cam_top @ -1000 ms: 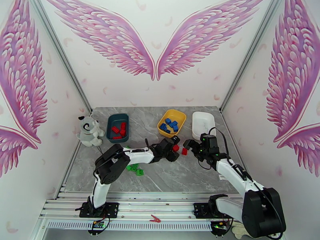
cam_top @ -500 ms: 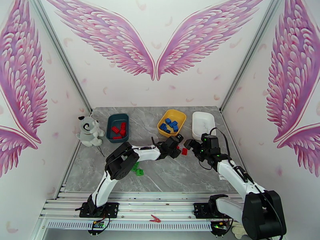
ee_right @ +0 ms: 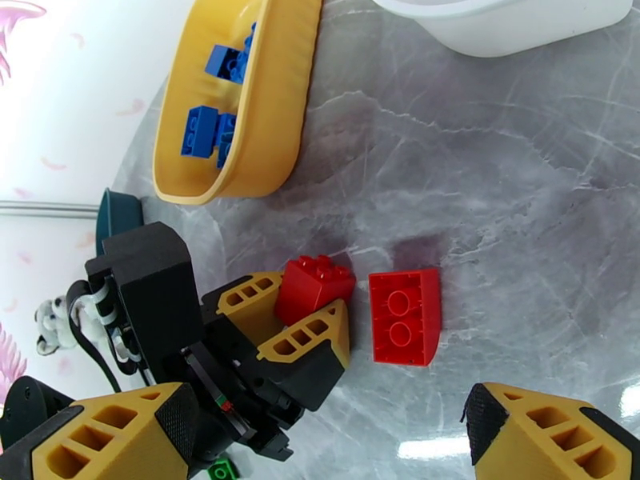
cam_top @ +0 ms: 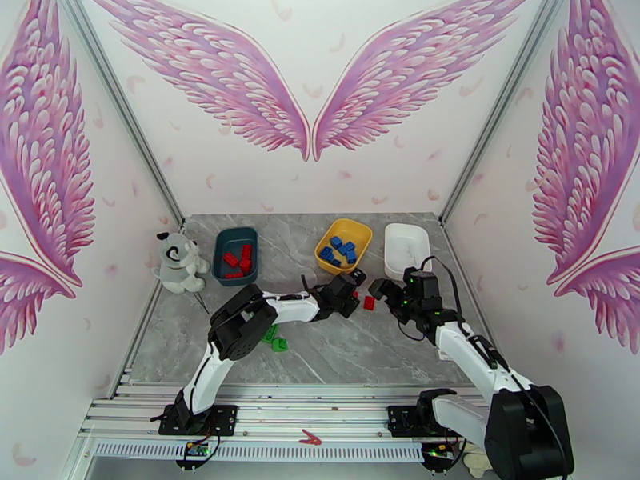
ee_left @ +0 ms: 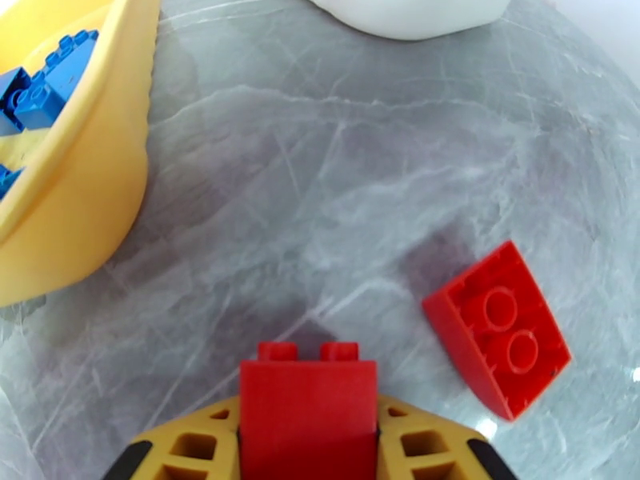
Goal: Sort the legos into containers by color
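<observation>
– Top external, starting at the left edge: what sits there?

– A grey-white plush dog (cam_top: 178, 262), at the table's far left corner. Just beside it to the right is the dark teal tray (cam_top: 232, 238), with several red bricks (cam_top: 238, 262) lying inside.

– And moving toward the middle?

– A few green bricks (cam_top: 274, 339) lie loose on the grey marble tabletop (cam_top: 320, 362), partly under the left arm. That arm reaches across to the centre.

– How does the left gripper (cam_top: 353, 293) stand?

– Clamped on a red brick (ee_left: 308, 410). Its wrist camera shows the brick squeezed between both yellow fingers, studs pointing away from the lens, low over the tabletop.

– What lies behind it?

– The yellow tray (cam_top: 362, 233), holding blue bricks (cam_top: 340, 248), near the gripper on the far side.

– Next to the right?

– A second red brick (cam_top: 369, 302), sloped, lies flat on the marble with two round marks facing up. It is just beside the held one, with a narrow gap between them in the right wrist view.

– The right gripper (cam_top: 384, 290)?

– Fingers spread wide with nothing between them, hanging near that loose brick and not touching it.

– Farthest right?

– The white tray (cam_top: 400, 230), beside the yellow one, behind the right gripper.
</observation>
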{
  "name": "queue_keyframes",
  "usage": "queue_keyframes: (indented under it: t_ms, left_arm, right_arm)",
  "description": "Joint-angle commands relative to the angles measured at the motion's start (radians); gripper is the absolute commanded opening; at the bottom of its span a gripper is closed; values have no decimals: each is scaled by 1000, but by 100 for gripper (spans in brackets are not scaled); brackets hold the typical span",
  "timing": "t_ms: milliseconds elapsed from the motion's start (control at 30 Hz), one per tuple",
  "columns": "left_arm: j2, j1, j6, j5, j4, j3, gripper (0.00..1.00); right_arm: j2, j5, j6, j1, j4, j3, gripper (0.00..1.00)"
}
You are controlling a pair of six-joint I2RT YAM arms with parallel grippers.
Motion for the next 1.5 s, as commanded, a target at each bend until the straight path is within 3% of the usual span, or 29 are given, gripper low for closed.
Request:
queue_keyframes:
  t_ms: [0,300,600,800,967,1133,1300,1333,1400,1467]
  left_arm:
    - [-83,2,-10,5,18,-38,27]
    - [-239,20,-20,-18,40,-164,27]
    - [-456,121,-72,-110,14,-302,27]
    - [-588,251,-130,-206,-49,-369,27]
    - [-673,416,-178,-241,-121,-405,28]
    - [-672,595,-192,-187,-168,-396,29]
    - [-592,683,-165,-160,-217,-325,30]
    - [-579,696,-168,-152,-221,-315,34]
    - [-577,705,-180,-144,-211,-317,53]
    - [-595,698,-187,-134,-190,-332,63]
  right_arm:
    - [-28,-10,1,-6,22,-16,93]
    - [-62,-96,-26,21,93,-12,91]
    - [28,-67,-141,228,72,105,90]
    - [141,-3,-233,387,9,211,90]
    - [237,56,-282,494,-43,287,88]
    - [267,91,-293,525,-66,310,87]
    - [254,121,-296,527,-77,310,87]
    - [251,128,-298,527,-80,310,87]
    - [247,143,-299,526,-84,309,88]
    - [245,159,-299,527,-90,309,89]
